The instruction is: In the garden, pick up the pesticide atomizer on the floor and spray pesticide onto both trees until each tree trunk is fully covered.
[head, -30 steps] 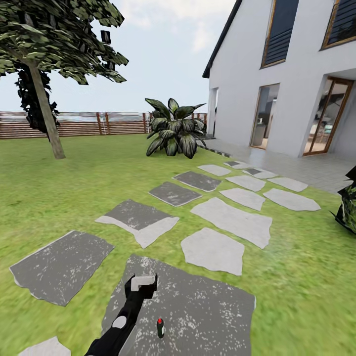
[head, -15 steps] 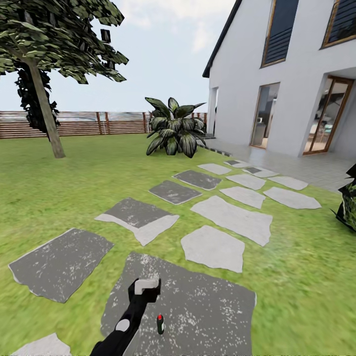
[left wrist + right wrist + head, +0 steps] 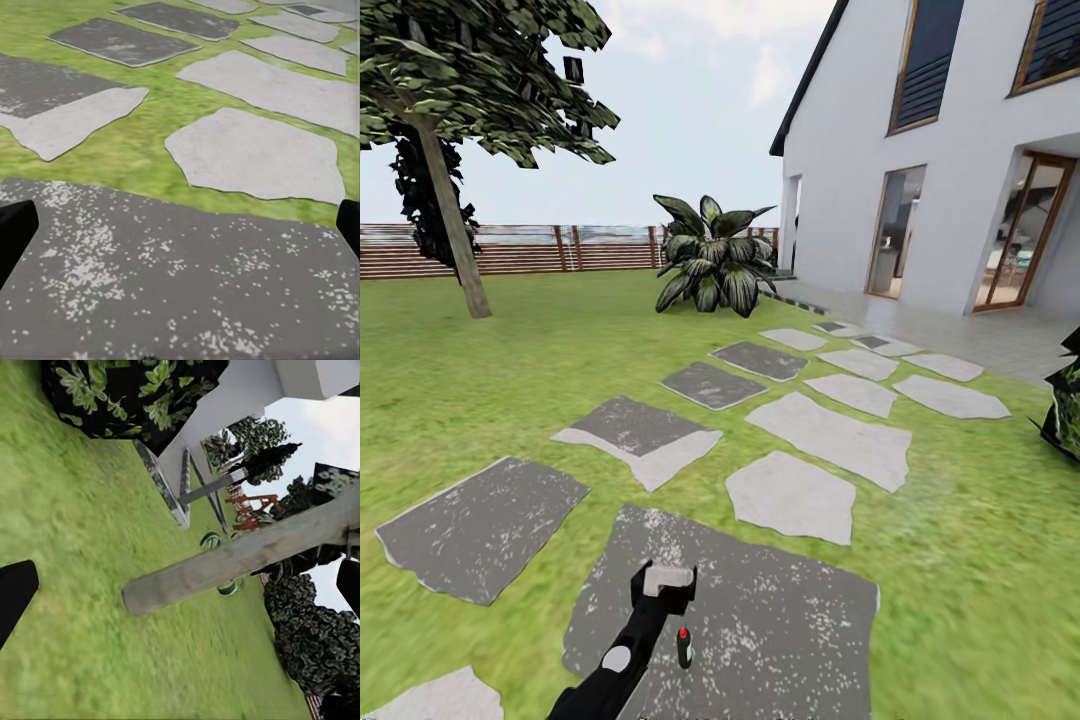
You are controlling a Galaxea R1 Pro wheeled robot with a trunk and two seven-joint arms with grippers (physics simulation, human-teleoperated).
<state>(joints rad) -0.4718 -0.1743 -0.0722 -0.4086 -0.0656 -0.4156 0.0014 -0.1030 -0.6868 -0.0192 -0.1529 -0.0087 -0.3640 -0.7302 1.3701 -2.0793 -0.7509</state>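
Across the garden, the green lawn (image 3: 490, 380) is spreading out to a brown slatted fence (image 3: 520, 250), with a white house (image 3: 950, 150) standing at the right. One tree (image 3: 460, 80) is rising at the far left, its pale tree trunk (image 3: 452, 225) leaning slightly; a second trunk (image 3: 240, 556) is showing in the right wrist view, lying across that picture over grass. A broad-leaved striped plant (image 3: 712, 260) is sitting beyond the grey stone paving (image 3: 830, 440).

On the big dark slab (image 3: 780, 620) nearest the robot, the pesticide atomizer (image 3: 683, 647) is standing upright, its red dot on top. The left gripper (image 3: 663, 590) is hovering just beside it, to its left and a little beyond, not touching; compared with a second ago it has been edging rightward and back toward the robot, closing in on the bottle, and the whole view has been sinking slightly too. In the left wrist view its fingers (image 3: 15, 229) are sitting at opposite edges, spread wide with nothing between them but slab. The right gripper's fingers (image 3: 13, 592) are likewise parted wide and holding nothing.
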